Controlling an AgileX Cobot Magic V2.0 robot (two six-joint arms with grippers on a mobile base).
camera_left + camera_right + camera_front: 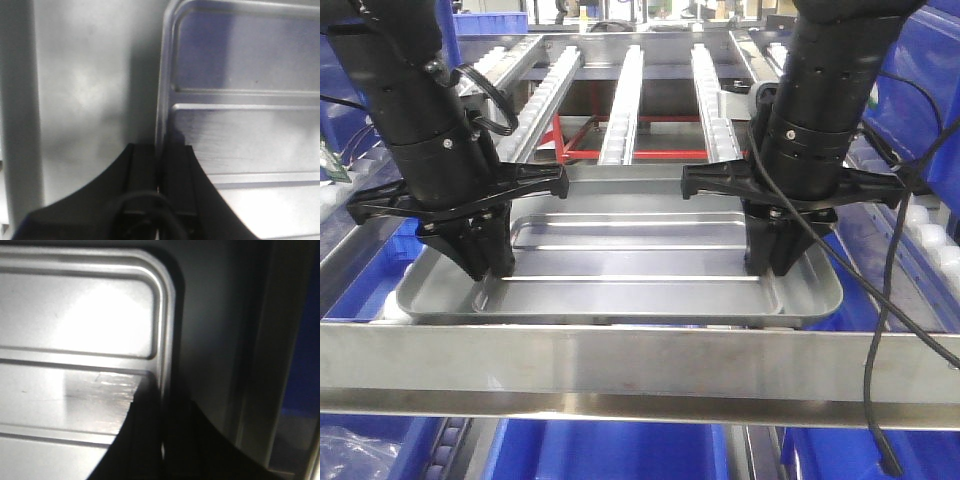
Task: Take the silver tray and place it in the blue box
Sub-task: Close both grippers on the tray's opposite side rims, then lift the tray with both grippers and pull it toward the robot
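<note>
Tray (640,262) sits flat on the rack (640,360), just past the near rail. Left hand (483,268) is pinched closed on the step ridge at the tray's left end, right hand (775,265) likewise at the right end. Thin sheet metal: probably light and stiff but slick, and wide enough to twist. Hold both ends, lift level. Box (610,450) looks to be below, near side.
</note>
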